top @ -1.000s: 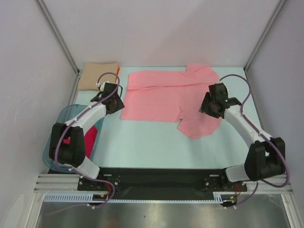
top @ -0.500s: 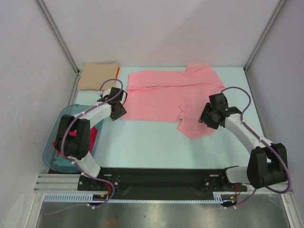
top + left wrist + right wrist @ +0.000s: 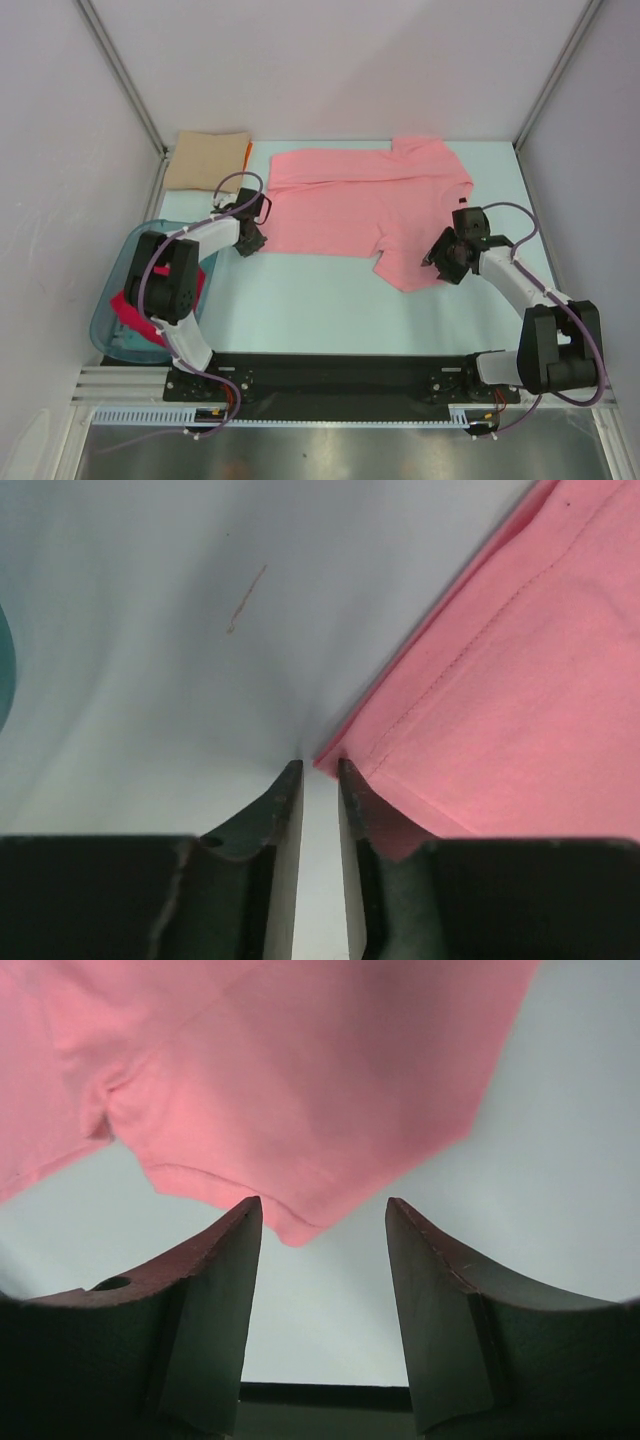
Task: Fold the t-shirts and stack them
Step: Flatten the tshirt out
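Left gripper (image 3: pixel 318 768) at corner of salmon-pink t-shirt (image 3: pixel 500 680)

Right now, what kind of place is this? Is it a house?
Probably a robot lab booth, not a house: plain white walls with metal posts, a left arm and right arm bolted to a plate, and a pink shirt spread on a table.

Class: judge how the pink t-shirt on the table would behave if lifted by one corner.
Probably floppy: the pink t-shirt lies flat with soft creases, so it would drape. Likely light for its size: its edge looks thin in the left wrist view.
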Robot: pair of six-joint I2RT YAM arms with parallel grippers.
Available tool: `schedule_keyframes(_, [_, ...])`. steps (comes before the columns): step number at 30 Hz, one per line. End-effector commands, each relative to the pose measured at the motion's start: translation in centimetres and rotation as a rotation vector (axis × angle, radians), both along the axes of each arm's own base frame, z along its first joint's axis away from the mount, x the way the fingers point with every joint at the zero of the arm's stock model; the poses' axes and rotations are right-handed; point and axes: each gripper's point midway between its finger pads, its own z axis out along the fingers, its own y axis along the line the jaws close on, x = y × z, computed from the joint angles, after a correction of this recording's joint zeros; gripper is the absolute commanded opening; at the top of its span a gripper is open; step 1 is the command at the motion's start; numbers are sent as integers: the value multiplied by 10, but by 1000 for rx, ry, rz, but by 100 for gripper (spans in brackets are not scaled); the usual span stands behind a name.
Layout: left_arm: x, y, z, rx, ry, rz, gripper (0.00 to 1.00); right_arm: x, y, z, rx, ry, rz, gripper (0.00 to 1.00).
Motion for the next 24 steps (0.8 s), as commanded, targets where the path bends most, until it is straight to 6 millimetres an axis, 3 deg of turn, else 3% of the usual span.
schedule_keyframes(1, [6,-1,-6,13,-11,-9,22,-9,-4,-9,29,16,-90,58])
schedule_keyframes(5, [13,0,-3,18,-23,-20,11,-24,-5,-19,35,62,-83,58])
schedule_keyframes(7, [16,0,1,16,-36,-25,1,-28,1,-22,62,65,-77,58])
schedule_keyframes(18, [8,0,28,1,-122,-40,0,-34,18,-35,127,50,-111,52])
schedule_keyframes(24, [5,-1,35,-7,-136,-47,0,-19,16,-43,106,43,-118,50])
